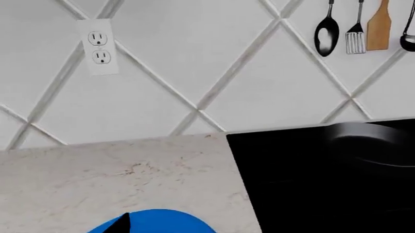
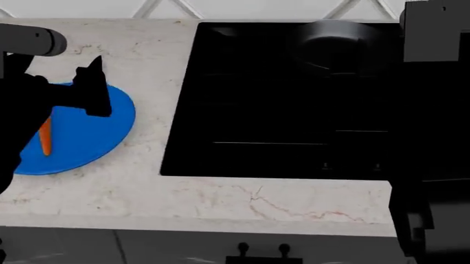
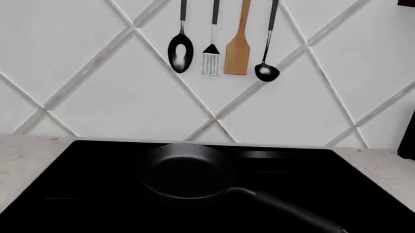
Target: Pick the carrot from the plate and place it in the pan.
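Note:
The orange carrot (image 2: pixel 45 137) lies on the left part of the blue plate (image 2: pixel 88 135), half hidden by my left arm. My left gripper (image 2: pixel 93 82) hovers over the plate's far edge, apart from the carrot and holding nothing. In the left wrist view one black fingertip (image 1: pixel 122 224) shows over the plate (image 1: pixel 168 222), well off centre, so the jaws look open. The black pan (image 2: pixel 334 41) sits at the back of the cooktop; it also shows in the right wrist view (image 3: pixel 188 172), handle toward the camera, and in the left wrist view (image 1: pixel 376 145). My right arm (image 2: pixel 433 110) fills the right edge; its fingers do not show.
The black cooktop (image 2: pixel 279 110) lies right of the plate, set in a pale marble counter (image 2: pixel 147 187). On the tiled wall hang a spoon, slotted turner, wooden spatula (image 3: pixel 237 48) and ladle. A wall socket (image 1: pixel 98 51) is above the counter.

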### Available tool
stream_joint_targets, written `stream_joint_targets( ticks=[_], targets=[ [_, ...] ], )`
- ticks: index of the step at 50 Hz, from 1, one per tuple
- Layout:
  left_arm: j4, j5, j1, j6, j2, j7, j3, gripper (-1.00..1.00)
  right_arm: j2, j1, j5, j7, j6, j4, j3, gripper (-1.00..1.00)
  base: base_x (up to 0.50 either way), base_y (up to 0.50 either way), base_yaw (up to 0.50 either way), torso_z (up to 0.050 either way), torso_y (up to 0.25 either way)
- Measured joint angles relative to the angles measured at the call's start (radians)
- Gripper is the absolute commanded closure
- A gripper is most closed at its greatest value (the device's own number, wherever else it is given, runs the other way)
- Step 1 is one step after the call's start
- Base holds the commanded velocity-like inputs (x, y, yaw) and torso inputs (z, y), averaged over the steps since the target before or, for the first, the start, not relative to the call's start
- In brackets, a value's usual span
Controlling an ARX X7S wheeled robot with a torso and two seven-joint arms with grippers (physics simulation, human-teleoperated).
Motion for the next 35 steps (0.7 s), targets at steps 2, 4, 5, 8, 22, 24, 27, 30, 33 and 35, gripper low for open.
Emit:
stream_joint_targets(
  ticks=[2,4,5,8,22,24,27,30,33,35],
  targets=[
    [0.002,-0.002,0.000,-0.002,0.000,-0.001,-0.001,-1.00,0.001,-0.001,0.001,0.000,0.001,-0.001,0.001,-1.00,0.00,0.50,0.00,0.000,0.000],
    [0.003,-0.003,0.000,-0.003,-0.001,-0.002,-0.002,-1.00,0.002,-0.002,0.002,0.001,0.002,-0.003,0.001,-1.00,0.00,0.50,0.00,0.000,0.000],
    [0.003,-0.004,0.000,-0.003,-0.001,-0.003,-0.002,-1.00,0.002,-0.003,0.003,0.001,0.003,-0.004,0.002,-1.00,0.00,0.50,0.00,0.000,0.000],
    [0.006,-0.006,0.000,-0.005,-0.001,-0.005,-0.003,-1.00,0.004,-0.005,0.005,0.001,0.005,-0.007,0.003,-1.00,0.00,0.50,0.00,0.000,0.000],
    [0.023,-0.018,0.005,-0.016,-0.007,-0.012,-0.010,-1.00,0.007,-0.014,0.011,0.005,0.011,-0.019,0.004,-1.00,0.00,0.50,0.00,0.000,0.000],
    [0.025,-0.019,0.006,-0.017,-0.009,-0.013,-0.011,-1.00,0.008,-0.015,0.012,0.005,0.014,-0.022,0.004,-1.00,0.00,0.50,0.00,0.000,0.000],
    [0.029,-0.022,0.008,-0.019,-0.010,-0.014,-0.013,-1.00,0.009,-0.017,0.014,0.006,0.017,-0.026,0.004,-1.00,0.00,0.50,0.00,0.000,0.000],
    [0.033,-0.025,0.009,-0.021,-0.012,-0.015,-0.015,-1.00,0.010,-0.017,0.015,0.007,0.020,-0.030,0.004,-1.00,0.00,0.50,0.00,0.000,0.000],
    [0.036,-0.027,0.010,-0.022,-0.014,-0.016,-0.016,-1.00,0.010,-0.018,0.016,0.008,0.023,-0.033,0.003,-1.00,0.00,0.50,0.00,0.000,0.000],
    [0.037,-0.028,0.011,-0.023,-0.014,-0.017,-0.017,-1.00,0.011,-0.018,0.017,0.009,0.024,-0.034,0.003,-1.00,0.00,0.50,0.00,0.000,0.000]
  ],
)
